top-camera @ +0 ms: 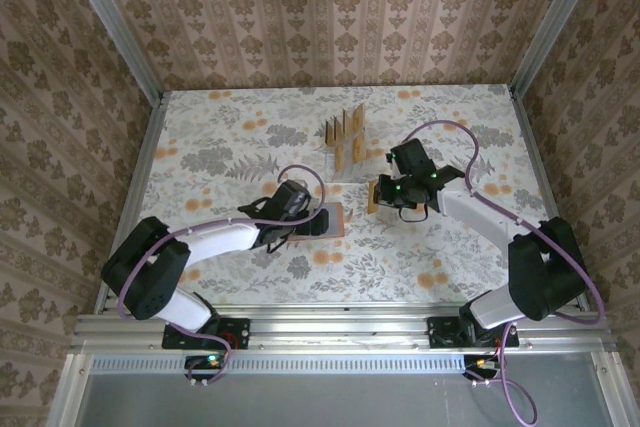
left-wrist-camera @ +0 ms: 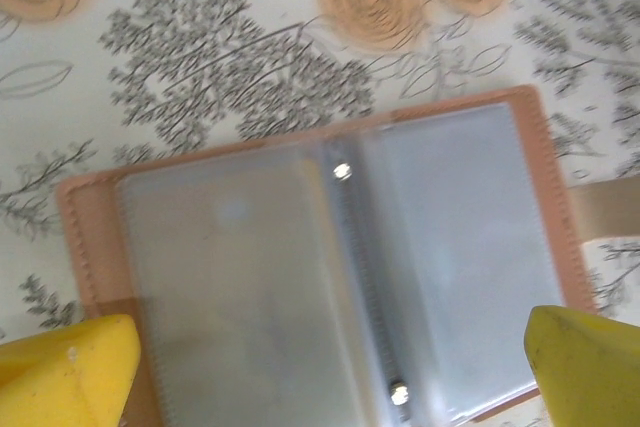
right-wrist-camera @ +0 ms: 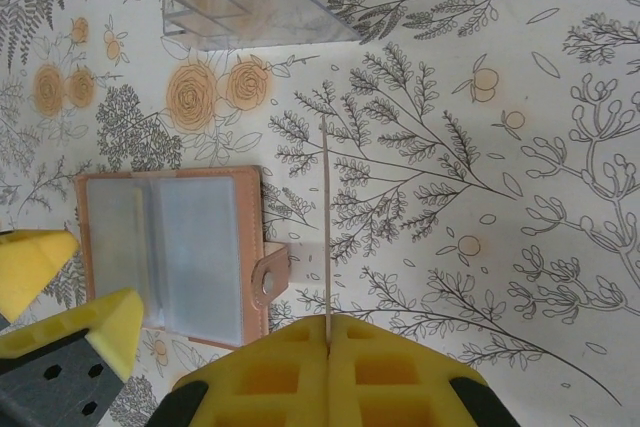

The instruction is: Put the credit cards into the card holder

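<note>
While the left gripper (left-wrist-camera: 322, 347) stands spread wide over the open card holder (left-wrist-camera: 90, 237), the right gripper (right-wrist-camera: 327, 319) pinches one credit card (right-wrist-camera: 326, 217).
It looks best to tilt the card flat, carry it left of the right fingers to the holder, and slide it into a clear sleeve (left-wrist-camera: 460, 247) while the left fingers pin the cover. The left wrist view gives the sleeves and rivets (left-wrist-camera: 342, 170) close up; the right wrist view gives the card edge-on, with the clear stand (right-wrist-camera: 255, 2) ahead.

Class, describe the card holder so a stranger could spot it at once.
On the floral table, look near the middle, under the left gripper. The card holder lies flat and open: a salmon-brown wallet with greyish clear pockets, unlike the slim tan cards standing upright behind it.
</note>
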Controlling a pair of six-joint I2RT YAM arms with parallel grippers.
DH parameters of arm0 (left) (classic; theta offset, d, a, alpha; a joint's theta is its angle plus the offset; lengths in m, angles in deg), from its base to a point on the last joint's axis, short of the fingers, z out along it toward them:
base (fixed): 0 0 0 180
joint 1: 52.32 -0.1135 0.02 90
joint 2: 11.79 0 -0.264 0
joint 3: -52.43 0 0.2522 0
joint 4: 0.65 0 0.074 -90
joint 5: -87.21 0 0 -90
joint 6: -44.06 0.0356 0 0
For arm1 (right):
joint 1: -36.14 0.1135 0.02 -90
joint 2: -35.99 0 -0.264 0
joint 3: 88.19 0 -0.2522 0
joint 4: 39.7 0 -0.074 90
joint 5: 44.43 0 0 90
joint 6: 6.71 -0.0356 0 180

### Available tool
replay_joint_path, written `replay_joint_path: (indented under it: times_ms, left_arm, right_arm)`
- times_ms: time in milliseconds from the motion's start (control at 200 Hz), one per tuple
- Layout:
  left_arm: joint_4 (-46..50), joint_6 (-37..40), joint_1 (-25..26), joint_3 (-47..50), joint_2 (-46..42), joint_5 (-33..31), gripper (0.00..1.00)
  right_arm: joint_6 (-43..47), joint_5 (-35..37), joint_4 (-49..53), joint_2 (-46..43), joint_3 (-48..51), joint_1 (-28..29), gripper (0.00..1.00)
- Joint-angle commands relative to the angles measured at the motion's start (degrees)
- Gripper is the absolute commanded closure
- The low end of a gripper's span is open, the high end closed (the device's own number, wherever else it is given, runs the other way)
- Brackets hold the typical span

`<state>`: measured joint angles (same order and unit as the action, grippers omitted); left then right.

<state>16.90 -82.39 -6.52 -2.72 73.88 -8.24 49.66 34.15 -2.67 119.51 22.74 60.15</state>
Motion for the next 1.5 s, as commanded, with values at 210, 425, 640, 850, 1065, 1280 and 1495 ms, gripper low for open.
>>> replay_joint_path:
  times_ms: [210, 425, 640, 850, 1065, 1280, 1495]
  left_arm:
    - [8.54, 1.2, -0.8, -3.6, -2.56, -5.75, 0.0]
    - [13.39, 3.43, -4.59, -3.18, -2.11, -6.92, 0.0]
    - [13.24, 4.71, -7.12, -1.18, -2.3, -6.92, 0.0]
    - [11.72, 5.73, -8.87, 0.03, -2.47, -5.65, 0.0]
    - [10.32, 6.65, -9.17, 0.35, -2.02, -4.75, 0.0]
    - [9.16, 7.27, -9.15, 0.25, -1.82, -3.87, 0.0]
    - [6.68, 7.08, -8.99, 1.72, -1.39, -2.19, 0.0]
  right_arm:
    - [0.27, -7.74, -5.33, -3.37, 1.02, 1.26, 1.0]
    - [-2.57, -6.62, -10.06, 0.92, -0.09, 8.58, 1.0]
    - [-4.84, -4.15, -15.09, 9.48, -2.95, 15.62, 1.0]
    - [-6.45, -3.88, -17.56, 14.02, -4.74, 16.77, 1.0]
    - [-8.21, -3.7, -19.04, 16.47, -5.52, 16.77, 1.0]
    - [-9.88, -3.19, -21.04, 17.83, -4.36, 16.55, 1.0]
    - [-10.54, -3.28, -22.45, 17.6, -2.56, 15.64, 1.0]
